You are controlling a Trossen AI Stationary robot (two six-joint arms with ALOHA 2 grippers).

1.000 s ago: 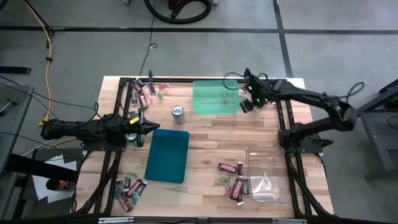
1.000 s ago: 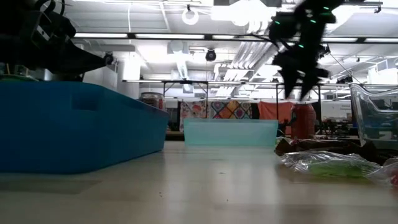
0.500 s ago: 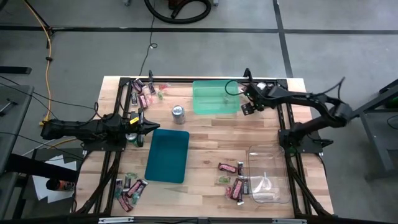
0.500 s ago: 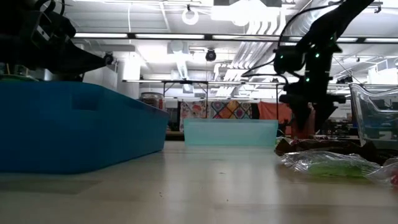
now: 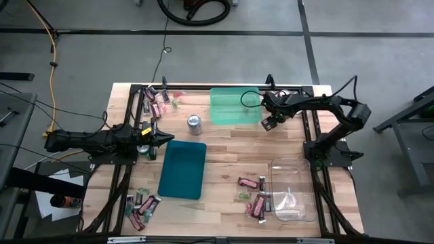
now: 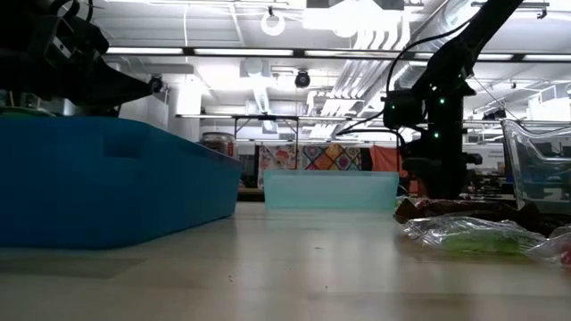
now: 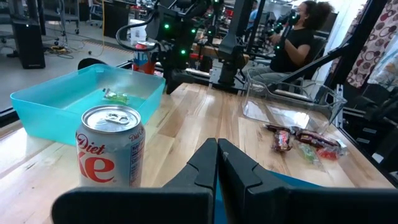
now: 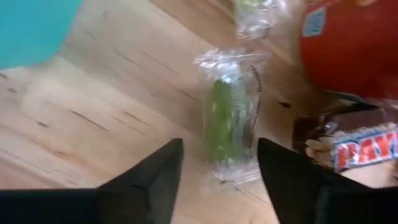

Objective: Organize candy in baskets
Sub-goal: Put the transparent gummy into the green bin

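In the right wrist view a green candy (image 8: 227, 121) in a clear wrapper lies flat on the wood. My right gripper (image 8: 219, 171) is open, pointing down, with one finger on each side of the candy's near end and touching nothing. In the high view this gripper (image 5: 268, 120) stands at the far right, beside the light green basket (image 5: 234, 106). My left gripper (image 5: 166, 137) is shut and level at the table's left, near the dark teal basket (image 5: 183, 169). The clear basket (image 5: 293, 196) stands near right. More candy lies far left (image 5: 157, 100), near left (image 5: 142, 203) and near middle (image 5: 254, 196).
A silver soda can (image 5: 194, 122) stands between my left gripper and the light green basket. A red can (image 8: 348, 43) and a brown wrapped bar (image 8: 348, 146) lie close beside the green candy. Another clear-wrapped piece (image 8: 255, 15) lies just beyond it. A person sits beyond the table (image 7: 298, 37).
My right gripper has come down from well above the table to just over the wood beside the light green basket's right end. It has tipped more steeply downward. My left arm has kept still.
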